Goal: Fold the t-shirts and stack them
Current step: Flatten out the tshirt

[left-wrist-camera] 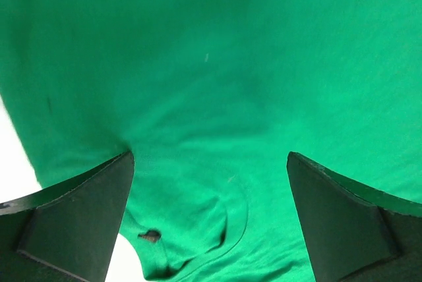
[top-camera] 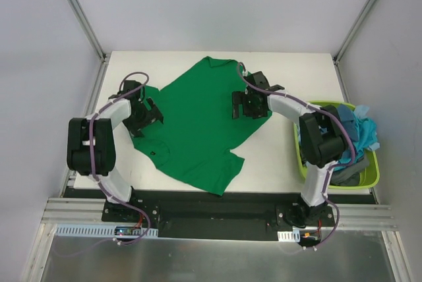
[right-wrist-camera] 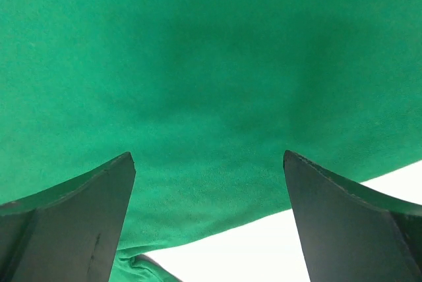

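Sprawling flat on the white table (top-camera: 290, 78), the green t-shirt (top-camera: 198, 124) sits under both pincers, the left gripper (top-camera: 148, 114) and right gripper (top-camera: 245, 105) gaping wide, grasping nothing. Only the overhead view shows the teal shirts (top-camera: 359, 134) heaped in the lime basket (top-camera: 373, 167). The left wrist view alone catches a dark collar tag (left-wrist-camera: 149, 235), unreadable.

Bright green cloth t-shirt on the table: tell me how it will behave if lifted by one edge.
Probably floppy: the bright green cloth t-shirt lies flat with soft wrinkles, so it would likely sag from any pinched spot. Pushed, it would probably bunch rather than slide whole; one edge is folded over in the left wrist view.
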### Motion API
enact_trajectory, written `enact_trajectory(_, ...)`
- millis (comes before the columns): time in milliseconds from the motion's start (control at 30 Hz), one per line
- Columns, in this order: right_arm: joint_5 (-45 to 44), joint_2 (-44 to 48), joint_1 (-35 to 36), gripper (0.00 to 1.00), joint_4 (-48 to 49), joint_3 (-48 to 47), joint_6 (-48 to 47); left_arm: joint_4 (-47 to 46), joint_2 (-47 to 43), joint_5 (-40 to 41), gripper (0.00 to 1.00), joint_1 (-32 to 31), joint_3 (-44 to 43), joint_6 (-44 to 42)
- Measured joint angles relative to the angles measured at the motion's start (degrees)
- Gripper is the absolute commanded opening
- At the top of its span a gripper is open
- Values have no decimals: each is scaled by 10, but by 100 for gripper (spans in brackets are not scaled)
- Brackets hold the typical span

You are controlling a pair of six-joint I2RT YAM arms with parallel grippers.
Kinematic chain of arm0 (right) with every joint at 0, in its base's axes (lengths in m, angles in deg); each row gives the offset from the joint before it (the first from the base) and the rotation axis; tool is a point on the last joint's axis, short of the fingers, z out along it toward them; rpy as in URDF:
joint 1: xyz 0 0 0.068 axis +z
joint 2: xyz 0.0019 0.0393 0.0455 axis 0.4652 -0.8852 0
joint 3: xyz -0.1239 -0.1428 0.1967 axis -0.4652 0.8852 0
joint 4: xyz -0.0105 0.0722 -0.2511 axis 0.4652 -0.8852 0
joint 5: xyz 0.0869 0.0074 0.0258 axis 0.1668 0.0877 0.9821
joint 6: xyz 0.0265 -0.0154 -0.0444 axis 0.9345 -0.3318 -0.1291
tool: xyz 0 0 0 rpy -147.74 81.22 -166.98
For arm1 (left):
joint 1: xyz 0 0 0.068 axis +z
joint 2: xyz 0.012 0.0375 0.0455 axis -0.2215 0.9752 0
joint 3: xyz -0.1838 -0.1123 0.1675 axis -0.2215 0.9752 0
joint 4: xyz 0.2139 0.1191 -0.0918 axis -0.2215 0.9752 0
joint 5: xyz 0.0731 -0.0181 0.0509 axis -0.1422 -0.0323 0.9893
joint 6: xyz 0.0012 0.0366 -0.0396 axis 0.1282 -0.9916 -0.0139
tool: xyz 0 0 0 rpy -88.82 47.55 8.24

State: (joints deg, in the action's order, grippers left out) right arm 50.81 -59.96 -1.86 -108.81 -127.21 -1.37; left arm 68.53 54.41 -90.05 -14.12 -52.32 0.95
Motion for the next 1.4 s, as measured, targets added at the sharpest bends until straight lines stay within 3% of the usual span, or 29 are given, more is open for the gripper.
enact_trajectory(167,26,-20,0,96,-1,18,14,14,92,12,99,31,-108,-2)
enact_trajectory(333,40,49,16,96,60,125,56,42,214,26,99,48,-270,-14)
enact_trajectory(500,30,107,136,96,76,197,119,71,320,8,99,48,-434,-23)
enact_trajectory(700,17,113,319,96,55,189,177,85,447,-71,99,47,-645,-35)
enact_trajectory(833,-57,171,313,96,-5,188,191,91,461,-99,99,47,-693,-44)
enact_trajectory(933,-115,254,282,96,-35,200,210,96,415,-93,99,42,-665,-60)
enact_trajectory(1133,-157,435,220,96,-67,321,239,90,125,-26,99,19,-399,-73)
enact_trajectory(1267,-141,449,172,96,-75,355,196,48,-39,-17,99,-15,-211,-66)
enact_trajectory(1400,-92,385,101,96,-49,316,136,8,-47,-30,99,-35,-72,-56)
